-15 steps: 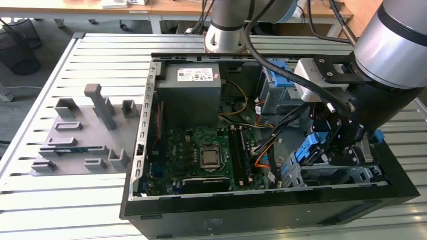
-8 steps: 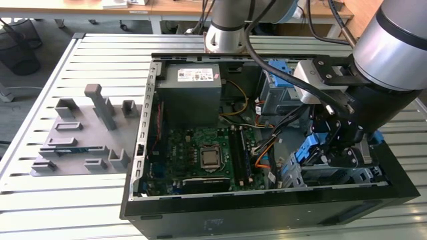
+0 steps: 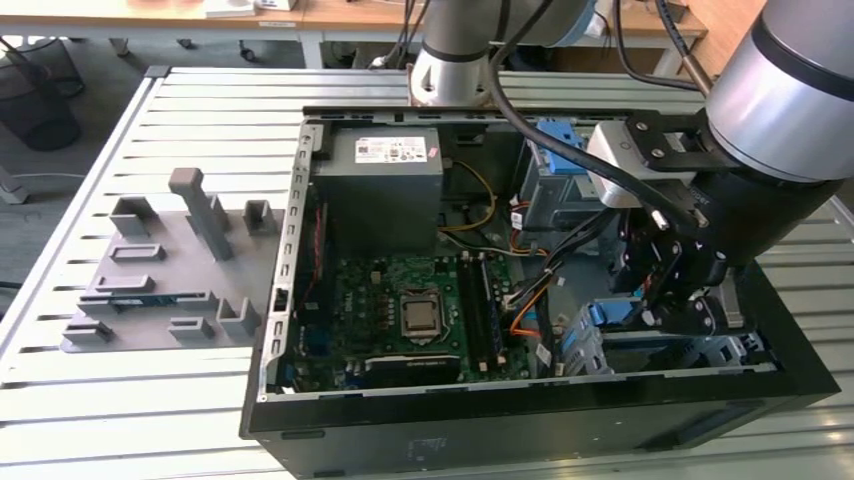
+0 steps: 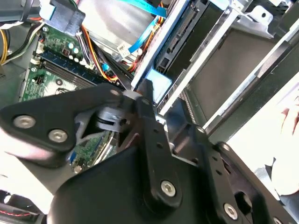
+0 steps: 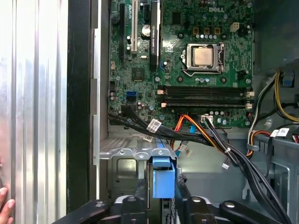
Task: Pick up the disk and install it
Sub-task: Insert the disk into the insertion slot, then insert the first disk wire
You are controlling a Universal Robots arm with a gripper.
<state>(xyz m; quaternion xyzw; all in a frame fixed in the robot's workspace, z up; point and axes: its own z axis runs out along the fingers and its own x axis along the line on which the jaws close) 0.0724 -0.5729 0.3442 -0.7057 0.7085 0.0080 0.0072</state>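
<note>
The disk (image 5: 163,175) stands on edge, and its blue carrier frame shows between my two black fingers. My gripper (image 5: 161,198) is shut on the disk and holds it down in the grey metal drive bay (image 5: 124,158) at the front corner of the open computer case (image 3: 534,430). In the exterior view the gripper (image 3: 674,310) reaches into the case at the exterior view's right, with the blue edge of the disk (image 3: 617,312) just beside it. The second wrist view shows the disk (image 4: 161,84) edge-on between the bay's metal rails, with a finger (image 4: 145,100) against it.
The green motherboard (image 3: 400,310) lies in the middle of the case and the grey power supply (image 3: 396,160) at the back. Orange and black cables (image 5: 205,135) run close past the bay. A grey slotted fixture (image 3: 160,280) sits on the table. A person's hand (image 5: 4,205) rests nearby.
</note>
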